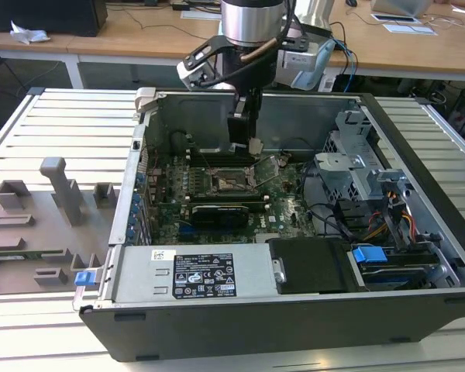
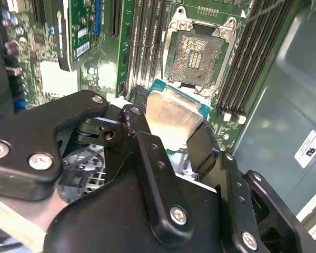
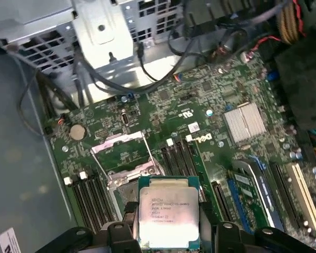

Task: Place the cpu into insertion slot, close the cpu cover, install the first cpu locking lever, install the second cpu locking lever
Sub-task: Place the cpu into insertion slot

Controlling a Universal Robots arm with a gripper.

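My jaws clamp the cpu (image 2: pixel 174 121) by opposite edges, flat, near the bare slot (image 2: pixel 195 55) at upper centre, leaving its underside free.

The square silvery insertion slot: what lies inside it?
The square silver-rimmed insertion slot holds only bare dark contacts, no chip. The flat silver-grey cpu, in the jaws, hides its near rim.
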